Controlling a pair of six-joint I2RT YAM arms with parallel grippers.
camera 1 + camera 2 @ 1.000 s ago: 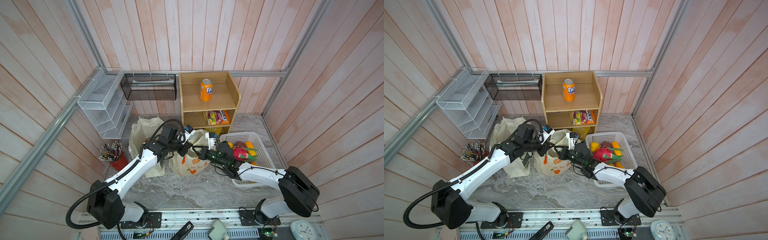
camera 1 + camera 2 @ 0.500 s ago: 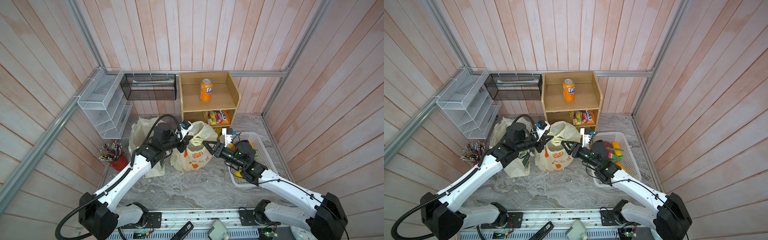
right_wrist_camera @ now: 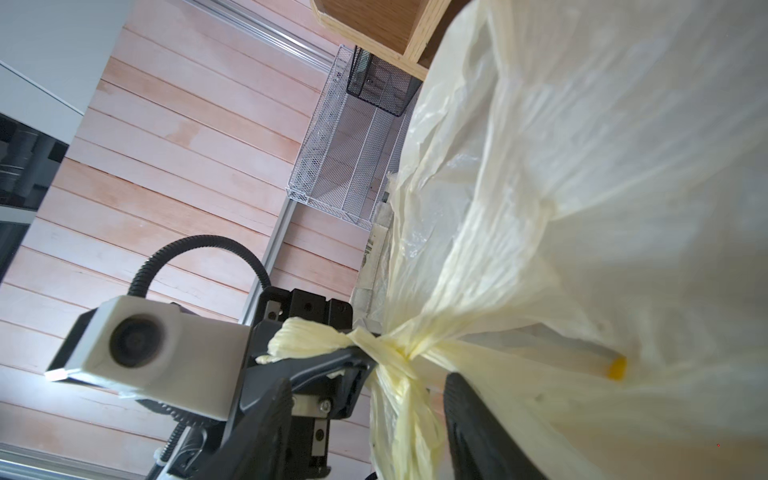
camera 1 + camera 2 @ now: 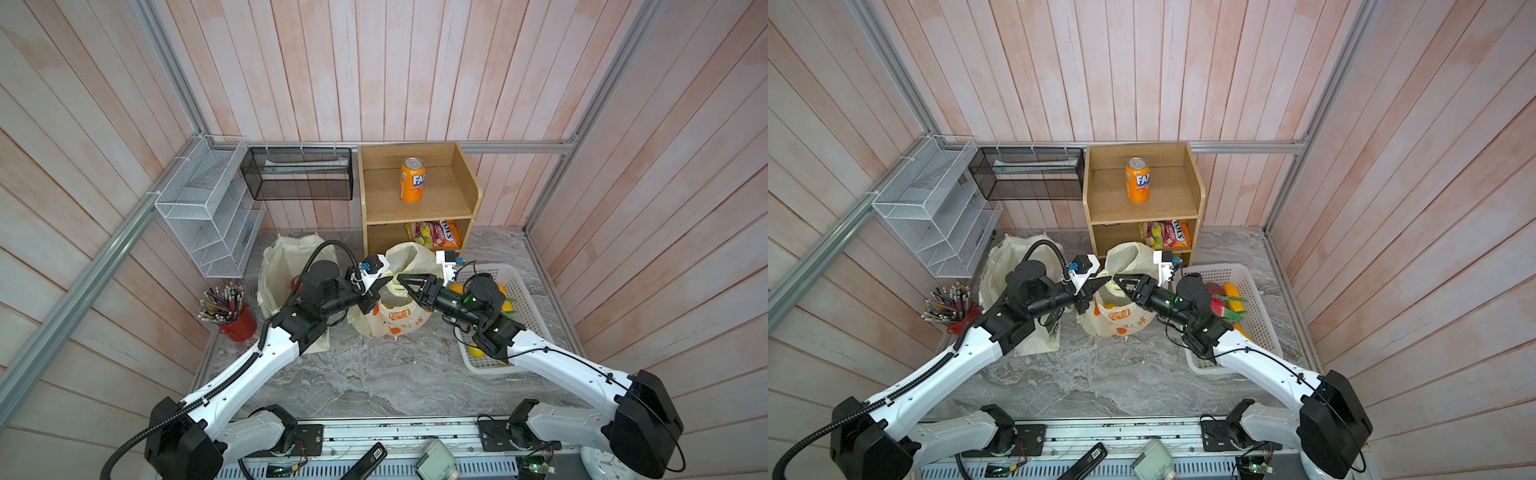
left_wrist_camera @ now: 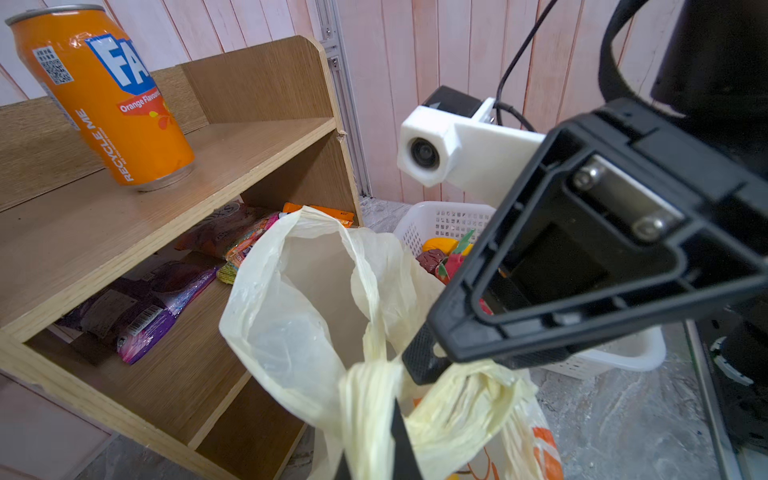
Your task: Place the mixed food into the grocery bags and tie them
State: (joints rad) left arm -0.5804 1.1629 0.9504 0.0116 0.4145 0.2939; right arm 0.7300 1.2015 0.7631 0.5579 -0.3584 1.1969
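The pale-yellow plastic grocery bag (image 4: 395, 322) (image 4: 1121, 322) with orange fruit print stands mid-table, its handles twisted into a knot (image 3: 388, 353). My left gripper (image 4: 384, 283) (image 4: 1104, 281) (image 5: 370, 467) is shut on a bunched handle strand (image 5: 365, 411) at that knot. My right gripper (image 4: 401, 279) (image 4: 1119, 279) (image 3: 370, 419) faces it tip to tip and is open, its fingers (image 3: 469, 419) either side of a hanging strand without pinching it. The cream cloth tote (image 4: 282, 266) (image 4: 1000, 259) slumps behind my left arm. Yellow and orange toy fruits (image 4: 1231, 293) lie in the basket.
A white perforated basket (image 4: 530, 303) sits under my right arm. The wooden shelf (image 4: 415, 208) behind the bag holds a Fanta can (image 4: 412, 179) and a candy packet (image 4: 434, 234). A red pencil cup (image 4: 235, 322) and wire racks (image 4: 208, 208) stand left.
My right gripper has opened and let go of the bag's handle. The arms lifted the handles, and the bag's top now stands upright. My left gripper stays shut.
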